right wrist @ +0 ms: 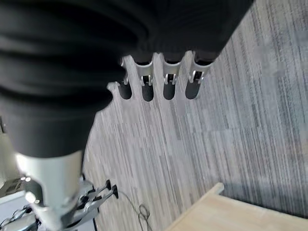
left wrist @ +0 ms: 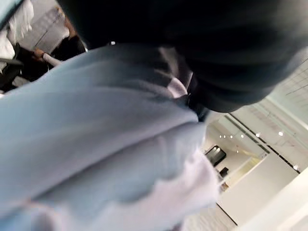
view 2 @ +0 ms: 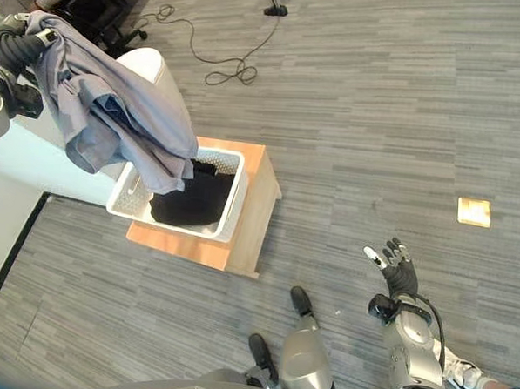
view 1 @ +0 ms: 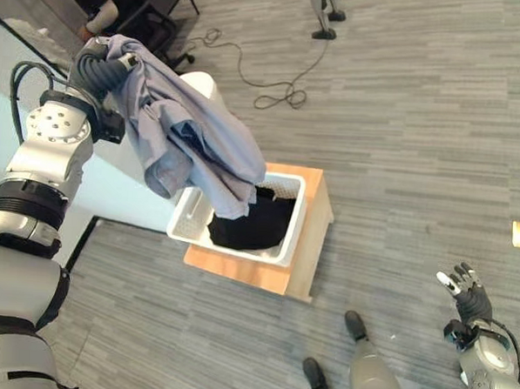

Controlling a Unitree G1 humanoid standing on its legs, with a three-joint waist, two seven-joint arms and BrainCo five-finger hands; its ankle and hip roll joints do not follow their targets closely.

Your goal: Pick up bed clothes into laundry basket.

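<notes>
— Starting on your left: why is that arm raised so high?

— My left hand (view 1: 99, 64) is holding the grey-blue garment (view 1: 189, 138) up so that it is hanging free and its lower end is dangling over the white laundry basket (view 1: 192, 210). Lifted like this, I judge the cloth can drop straight in rather than catch on the rim.

— And the fingers of that hand?

— They are buried in the cloth. In the left wrist view the fabric is covering them past the dark cover, so I cannot tell how far they are curled.

— What is already in the basket?

— A dark bundle of clothing (view 1: 254, 222) is lying inside. The basket is sitting on a low wooden stand (view 1: 305, 249) just beside the wall, and the hanging tip is touching or nearly touching that dark pile; I cannot say which.

— Moving right, what is the other hand doing?

— My right hand (view 2: 397, 270) is hovering low over the floor (view 1: 421, 124), well apart from the basket, probably for balance. Its fingers (right wrist: 168, 79) are lying straight and spread, holding and touching nothing.
</notes>
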